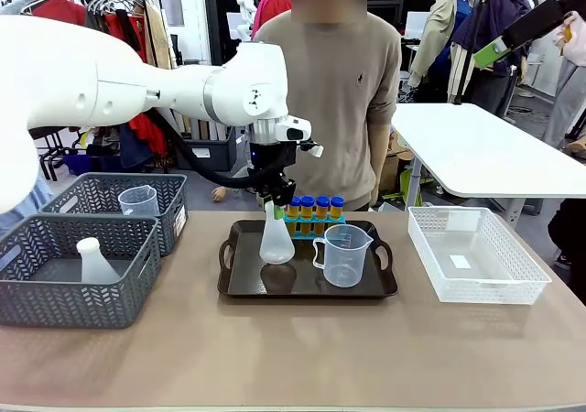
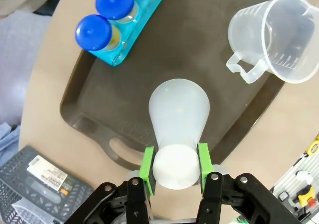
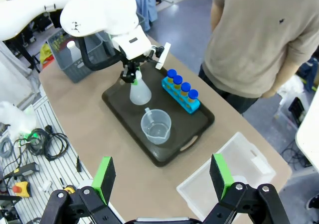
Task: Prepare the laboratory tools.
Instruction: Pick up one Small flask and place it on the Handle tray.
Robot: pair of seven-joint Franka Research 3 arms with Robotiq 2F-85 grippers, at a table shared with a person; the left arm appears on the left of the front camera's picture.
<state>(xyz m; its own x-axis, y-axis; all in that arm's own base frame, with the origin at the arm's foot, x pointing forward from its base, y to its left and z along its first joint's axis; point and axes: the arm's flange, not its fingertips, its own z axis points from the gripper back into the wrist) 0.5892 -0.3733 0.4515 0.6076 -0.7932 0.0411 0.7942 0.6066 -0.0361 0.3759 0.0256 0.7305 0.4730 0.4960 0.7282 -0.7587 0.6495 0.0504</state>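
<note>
A translucent white conical flask [image 1: 276, 243] [image 2: 179, 114] [image 3: 139, 92] hangs upright just above the left half of the black tray [image 1: 307, 286] [image 2: 99, 99]. My left gripper [image 1: 276, 209] [image 2: 175, 157] [image 3: 130, 77] is shut on its neck from above. To its right on the tray is the clear handled beaker [image 1: 346, 256] [image 2: 279, 40] [image 3: 156, 126]. Behind them the blue tube rack [image 1: 314, 220] [image 2: 144, 15] [image 3: 180, 95] holds several blue-capped amber tubes [image 1: 314, 205] [image 2: 93, 32]. My right gripper [image 3: 163, 176] hangs open high above the table's near right corner, with nothing between its fingers.
Two grey mesh baskets [image 1: 55, 247] sit at the left, one holding another flask [image 1: 94, 261], the other another beaker [image 1: 137, 200]. A white mesh basket [image 1: 472, 256] lies at the right. A person [image 1: 334, 92] stands at the far edge behind the tray.
</note>
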